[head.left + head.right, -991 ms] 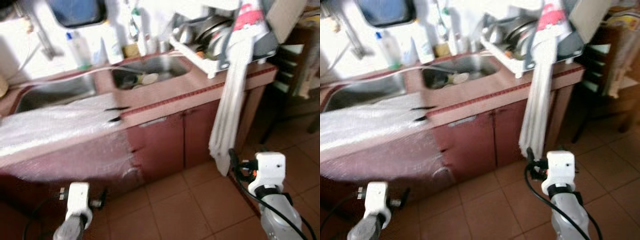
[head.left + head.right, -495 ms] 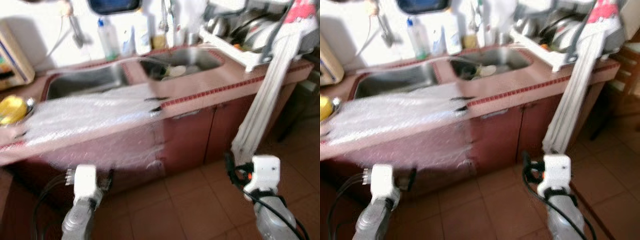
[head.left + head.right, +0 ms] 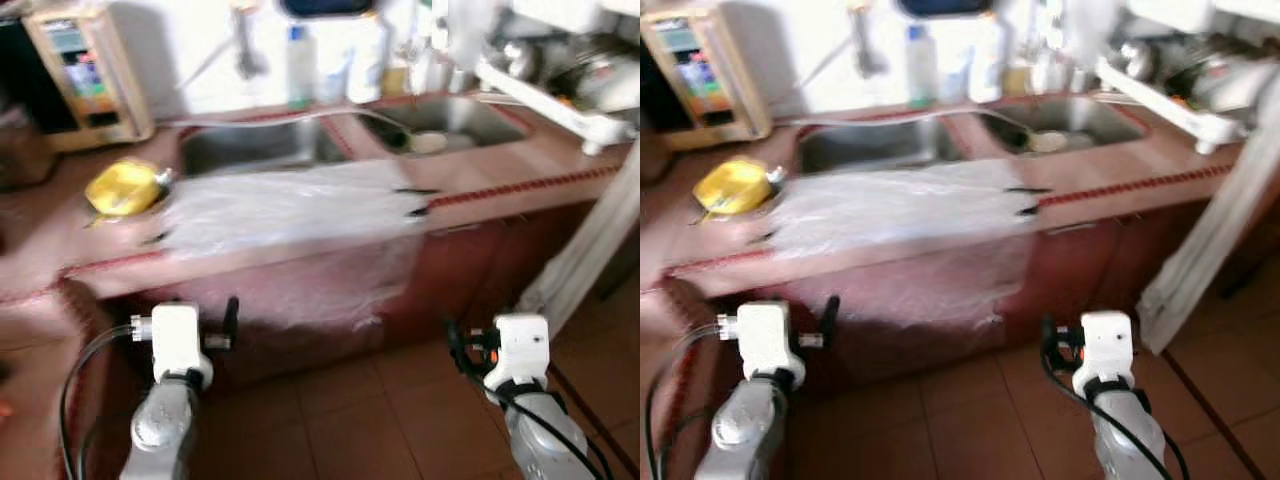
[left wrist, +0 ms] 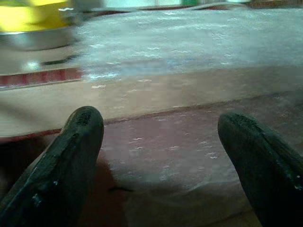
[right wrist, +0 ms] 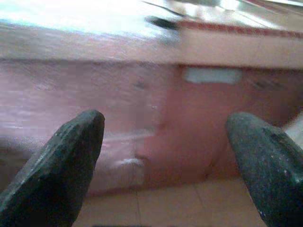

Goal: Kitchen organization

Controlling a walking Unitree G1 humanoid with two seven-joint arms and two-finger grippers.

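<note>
A pink-tiled kitchen counter (image 3: 500, 185) holds a double steel sink (image 3: 265, 145). A sheet of clear bubble wrap (image 3: 290, 205) lies on the counter and hangs down over the red cabinet front. A yellow object (image 3: 122, 187) sits in a metal bowl at the counter's left. My left gripper (image 4: 161, 120) is open, held low before the cabinet below the wrap. My right gripper (image 5: 165, 118) is open too, low and facing the cabinet doors. Both hold nothing.
A beige box appliance (image 3: 85, 75) stands at the back left. Bottles (image 3: 300, 65) line the wall behind the sinks. A white dish rack (image 3: 570, 75) with metal ware sits at the right, and a white cloth (image 3: 590, 255) hangs off the counter's right end. Brown floor tiles (image 3: 350, 420) lie below.
The whole picture has swung left, so the camera moved: the yellow object and the box appliance came into view. Both arms stay low with open fingers.
</note>
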